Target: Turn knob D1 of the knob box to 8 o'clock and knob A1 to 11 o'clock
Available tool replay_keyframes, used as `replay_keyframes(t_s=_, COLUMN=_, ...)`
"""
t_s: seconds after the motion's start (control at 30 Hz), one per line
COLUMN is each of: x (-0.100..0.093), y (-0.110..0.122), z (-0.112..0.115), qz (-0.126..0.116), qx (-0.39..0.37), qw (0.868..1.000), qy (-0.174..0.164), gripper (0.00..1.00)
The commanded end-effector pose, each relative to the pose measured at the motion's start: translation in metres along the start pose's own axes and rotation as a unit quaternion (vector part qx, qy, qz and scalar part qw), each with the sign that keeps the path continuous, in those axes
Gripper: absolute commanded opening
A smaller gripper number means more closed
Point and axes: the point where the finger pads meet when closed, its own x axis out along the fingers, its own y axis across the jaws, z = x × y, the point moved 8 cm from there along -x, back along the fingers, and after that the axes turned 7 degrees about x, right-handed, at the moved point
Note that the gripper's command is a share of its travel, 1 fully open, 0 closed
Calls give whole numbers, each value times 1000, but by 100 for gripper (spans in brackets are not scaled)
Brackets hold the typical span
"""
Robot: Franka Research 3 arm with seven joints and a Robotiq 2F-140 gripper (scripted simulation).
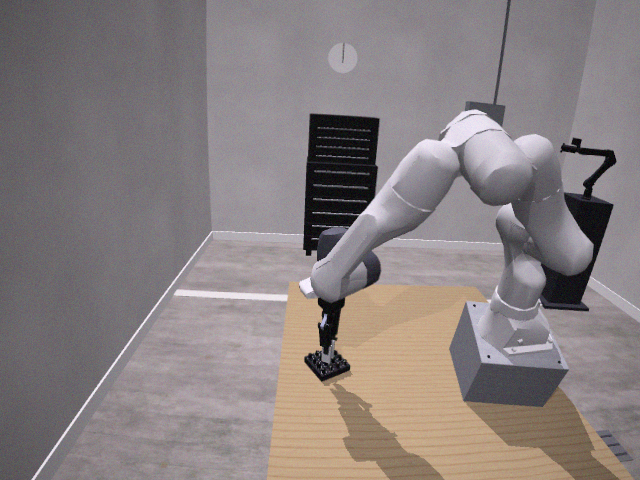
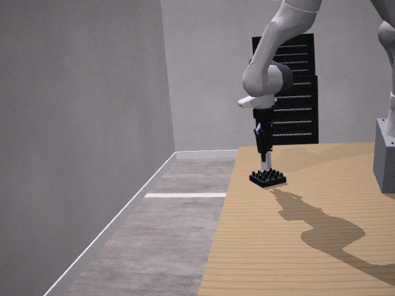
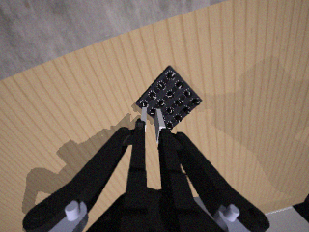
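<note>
The black knob box (image 1: 337, 372) (image 2: 273, 182) (image 3: 170, 68) stands flat on the table, near its left edge in the top and exterior views. Its upright black knobs form a four-by-four grid; in the wrist view the box appears turned like a diamond. The printed names, socket and exact line directions are too small to read. My gripper (image 1: 327, 361) (image 2: 266, 168) (image 3: 150, 114) points down over the box, with a narrow gap between its pale fingertips. One knob shows in line with this gap near the lower-left side in the wrist view; no grip on it is visible. The fingers hide some knobs nearby.
The wooden table (image 1: 392, 330) (image 2: 255, 254) (image 3: 63, 106) carries the box and the grey robot base block (image 1: 511, 382) (image 2: 386, 168). The table's edge runs close to the box, with the floor beyond. A black drawer cabinet (image 1: 341, 180) stands against the back wall.
</note>
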Motion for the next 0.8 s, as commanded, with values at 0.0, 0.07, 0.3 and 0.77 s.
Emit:
replay_keyframes(t_s=0.0, x=1, y=-2, z=1, qz=5, qx=78, qw=997, qy=-7, gripper=12)
replay_keyframes(t_s=0.07, x=1, y=-2, z=1, qz=5, qx=93, qw=996, qy=-7, gripper=12)
replay_keyframes(t_s=0.3, x=0, y=-2, z=1, qz=6, qx=147, qw=989, qy=-7, gripper=12)
replay_keyframes(t_s=0.77, x=-1, y=-2, z=1, qz=6, qx=251, qw=968, qy=-6, gripper=12)
